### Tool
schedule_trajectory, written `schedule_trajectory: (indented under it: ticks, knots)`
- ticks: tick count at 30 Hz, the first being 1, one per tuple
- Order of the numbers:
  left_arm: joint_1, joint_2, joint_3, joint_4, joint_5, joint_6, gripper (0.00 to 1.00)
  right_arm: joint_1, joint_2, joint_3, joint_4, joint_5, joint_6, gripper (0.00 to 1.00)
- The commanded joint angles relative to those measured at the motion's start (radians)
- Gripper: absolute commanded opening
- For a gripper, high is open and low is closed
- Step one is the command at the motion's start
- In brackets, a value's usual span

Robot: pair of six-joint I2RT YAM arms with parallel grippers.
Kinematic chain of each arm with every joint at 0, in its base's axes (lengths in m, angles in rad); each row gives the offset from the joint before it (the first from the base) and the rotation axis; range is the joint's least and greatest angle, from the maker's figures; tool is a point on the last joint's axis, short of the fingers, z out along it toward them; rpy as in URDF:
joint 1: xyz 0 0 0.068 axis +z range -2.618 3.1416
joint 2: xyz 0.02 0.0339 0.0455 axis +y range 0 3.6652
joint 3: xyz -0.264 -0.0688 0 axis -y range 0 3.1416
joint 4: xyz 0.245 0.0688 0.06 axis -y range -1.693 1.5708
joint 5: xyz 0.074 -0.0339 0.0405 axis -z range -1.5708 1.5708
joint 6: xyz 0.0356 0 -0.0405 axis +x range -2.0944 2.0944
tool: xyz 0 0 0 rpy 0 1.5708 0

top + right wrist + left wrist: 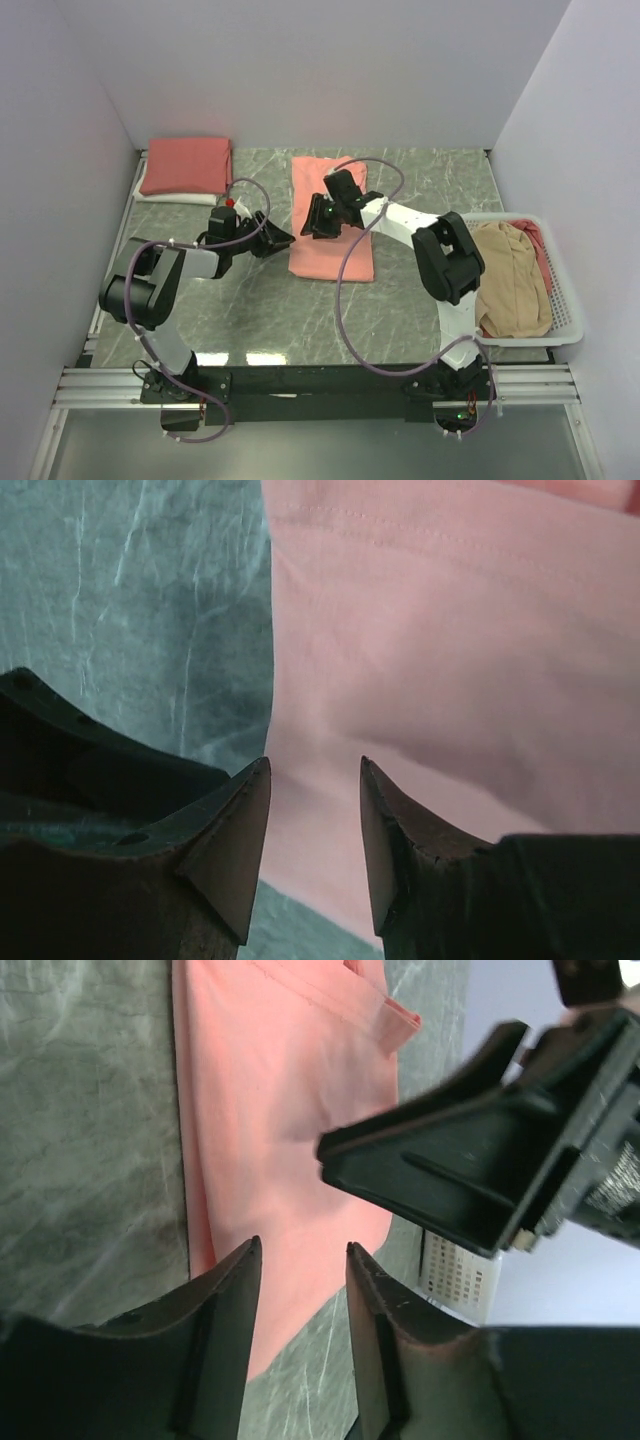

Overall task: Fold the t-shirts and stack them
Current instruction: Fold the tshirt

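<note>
Left fingers (225, 1350) and right fingers (225, 840) are hanging parted, empty; we are favouring the limp pink t-shirt (315, 258) corners, probably.

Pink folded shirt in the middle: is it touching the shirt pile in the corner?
Apart. Top view shows green marbled table between the pink folded shirt and the corner pile.

The left arm (190, 262) has a grey link, the right arm (400, 222) a white one; both have black joints and mauve cables (345, 290). The left gripper (300, 1250) and right gripper (315, 765) are matte black with wedge-shaped jaws.

Robotics lab: white partitions (320, 70), aluminium mounting rail (100, 388).
</note>
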Motion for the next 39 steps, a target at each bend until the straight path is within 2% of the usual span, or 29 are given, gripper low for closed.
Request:
schedule_trajectory:
  ticks: [1,5,8,17,19,24,35,39]
  knots:
    - [0.006,0.021,-0.008,0.147,0.060,-0.016,0.46,-0.007,0.035,0.092,0.046,-0.059,0.044,0.48]
    - [0.006,0.020,-0.021,0.125,0.034,0.004,0.55,-0.006,0.064,0.138,0.057,-0.072,0.064,0.47]
    - [0.014,0.020,-0.031,0.133,0.031,0.010,0.55,-0.007,0.102,0.184,0.042,-0.078,0.075,0.45]
    - [0.031,0.052,-0.068,0.200,0.083,0.047,0.51,-0.021,0.260,0.294,0.074,-0.145,0.147,0.24]
    - [0.031,0.058,-0.061,0.167,0.079,0.076,0.52,-0.030,0.285,0.319,0.068,-0.161,0.153,0.20]
    - [0.029,0.086,-0.041,0.122,0.059,0.101,0.57,-0.045,0.330,0.333,0.086,-0.210,0.179,0.19]
    - [-0.003,0.132,-0.025,0.252,0.139,0.035,0.59,-0.053,0.363,0.357,0.082,-0.224,0.196,0.18]
    - [-0.035,0.136,0.004,0.217,0.136,0.053,0.59,-0.053,0.369,0.365,0.075,-0.225,0.198,0.18]
